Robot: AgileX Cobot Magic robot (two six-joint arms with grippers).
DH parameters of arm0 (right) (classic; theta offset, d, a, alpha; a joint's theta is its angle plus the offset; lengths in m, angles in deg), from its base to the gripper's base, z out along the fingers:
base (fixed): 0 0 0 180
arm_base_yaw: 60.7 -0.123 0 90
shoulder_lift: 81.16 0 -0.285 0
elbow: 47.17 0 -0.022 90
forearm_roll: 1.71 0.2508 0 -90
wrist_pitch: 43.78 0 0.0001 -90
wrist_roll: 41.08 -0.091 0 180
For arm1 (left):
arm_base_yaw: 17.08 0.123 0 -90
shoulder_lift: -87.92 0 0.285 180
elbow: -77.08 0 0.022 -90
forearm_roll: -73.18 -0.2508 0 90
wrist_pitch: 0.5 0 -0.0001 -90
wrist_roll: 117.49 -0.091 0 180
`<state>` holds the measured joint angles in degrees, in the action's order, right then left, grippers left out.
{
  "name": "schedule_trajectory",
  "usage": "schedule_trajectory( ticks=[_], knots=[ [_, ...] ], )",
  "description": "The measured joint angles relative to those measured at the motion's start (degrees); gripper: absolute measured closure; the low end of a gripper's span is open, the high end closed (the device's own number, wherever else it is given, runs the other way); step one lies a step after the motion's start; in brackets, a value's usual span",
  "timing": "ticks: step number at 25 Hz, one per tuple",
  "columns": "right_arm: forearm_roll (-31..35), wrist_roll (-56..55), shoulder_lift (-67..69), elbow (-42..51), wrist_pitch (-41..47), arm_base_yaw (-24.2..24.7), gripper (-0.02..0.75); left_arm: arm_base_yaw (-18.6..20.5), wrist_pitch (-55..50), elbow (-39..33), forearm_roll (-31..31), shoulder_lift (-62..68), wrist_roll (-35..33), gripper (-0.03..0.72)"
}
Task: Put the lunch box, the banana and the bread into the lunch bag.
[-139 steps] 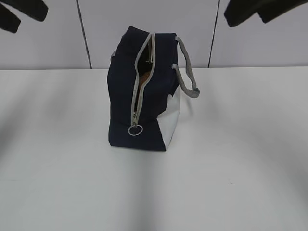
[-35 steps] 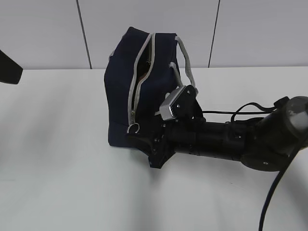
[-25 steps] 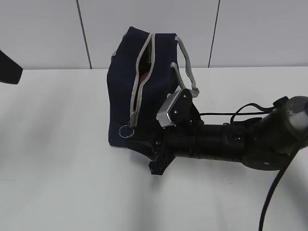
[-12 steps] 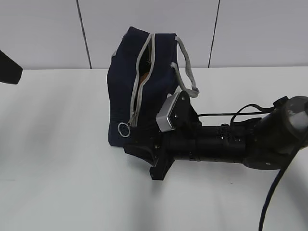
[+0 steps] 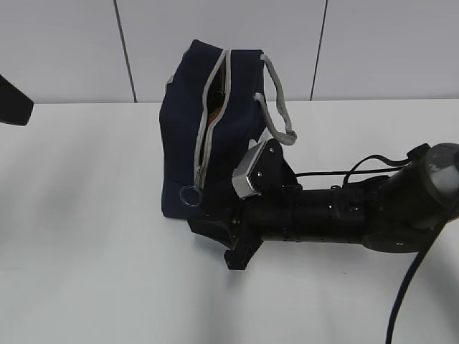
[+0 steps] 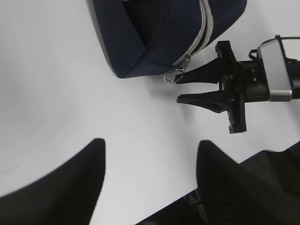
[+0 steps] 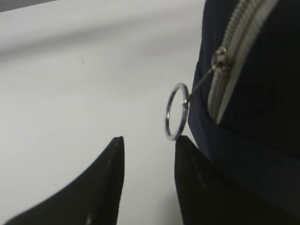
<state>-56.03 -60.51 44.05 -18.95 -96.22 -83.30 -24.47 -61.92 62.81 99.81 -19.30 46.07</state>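
The right claw (image 5: 204, 223) has come in low from the right to the bag's (image 5: 215, 129) front foot. Its fingers are parted, with the ring pull (image 7: 176, 111) just ahead and ungripped, so I judge zipping comes next. The bag stands upright mid-surface (image 5: 86, 215); its zipper runs vertically, facing the camera. The left claw (image 6: 150, 187) hangs parted, holding nothing.

Lunch bag (image 5: 215, 129) upright on the table (image 5: 86, 236), near its back edge, before the wall (image 5: 64, 50). Ring pull (image 5: 190, 195) at the bag's lower front. Right gripper (image 6: 187, 89) low on the table, just beside the ring pull, reaching in from the right.
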Motion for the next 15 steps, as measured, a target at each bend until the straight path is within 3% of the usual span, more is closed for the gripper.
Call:
schedule_trajectory(
  ticks=[15],
  knots=[
    [1.0, -1.7, -0.1, 0.0, 7.9, 0.0, 0.47, 0.0, -0.2, 0.0, 0.0, 0.0, 0.0, 0.257]
  ],
)
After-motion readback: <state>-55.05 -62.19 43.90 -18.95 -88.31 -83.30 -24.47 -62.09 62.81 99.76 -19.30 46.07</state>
